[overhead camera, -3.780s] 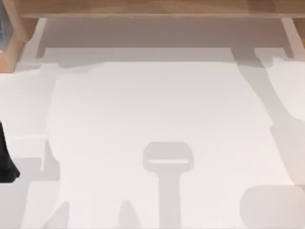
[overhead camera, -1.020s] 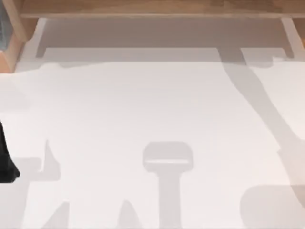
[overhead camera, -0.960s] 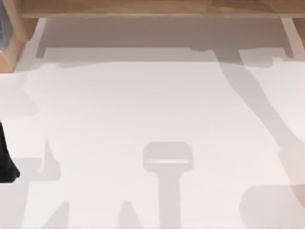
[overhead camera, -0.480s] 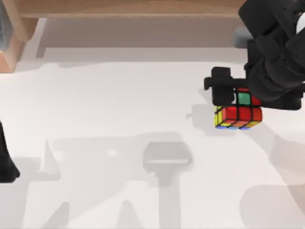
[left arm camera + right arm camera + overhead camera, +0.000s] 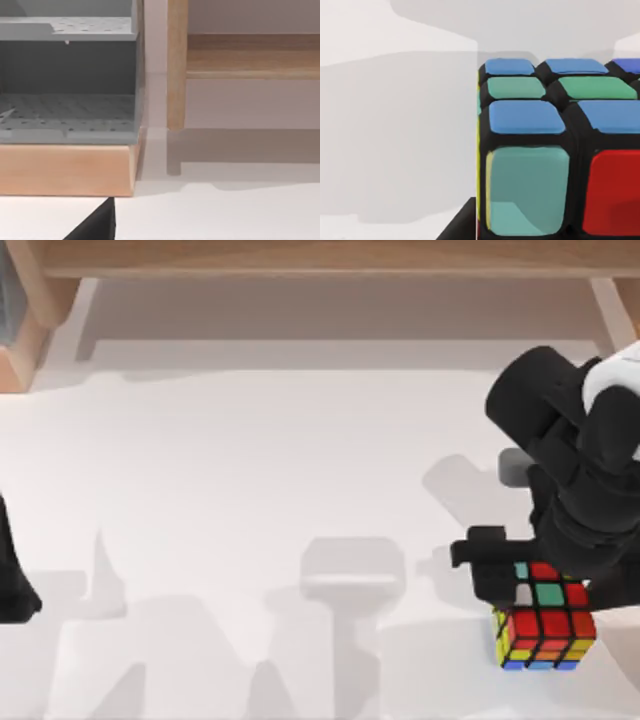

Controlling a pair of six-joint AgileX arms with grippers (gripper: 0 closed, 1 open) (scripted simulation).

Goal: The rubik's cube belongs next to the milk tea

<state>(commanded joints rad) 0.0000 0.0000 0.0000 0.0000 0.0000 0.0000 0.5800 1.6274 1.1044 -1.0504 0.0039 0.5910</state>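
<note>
The rubik's cube (image 5: 545, 632) has a black frame and red, green, yellow, orange and blue stickers. It sits low at the front right of the white table (image 5: 250, 470). My right gripper (image 5: 538, 592) is directly over the cube and shut on it, its black wrist covering the cube's back part. Close up in the right wrist view, the rubik's cube (image 5: 555, 150) shows blue, green and red stickers. My left arm (image 5: 12, 575) is parked at the table's left edge. The milk tea is out of view.
A wooden shelf frame (image 5: 320, 258) runs along the back of the table, with a wooden side piece (image 5: 25, 340) at the back left. The left wrist view shows a grey perforated rack (image 5: 65, 75) on a wooden base and a wooden post (image 5: 176, 65).
My right arm came into the top view carrying the rubik's cube. It has moved from the back right toward the front right of the table. The left arm has stayed still.
</note>
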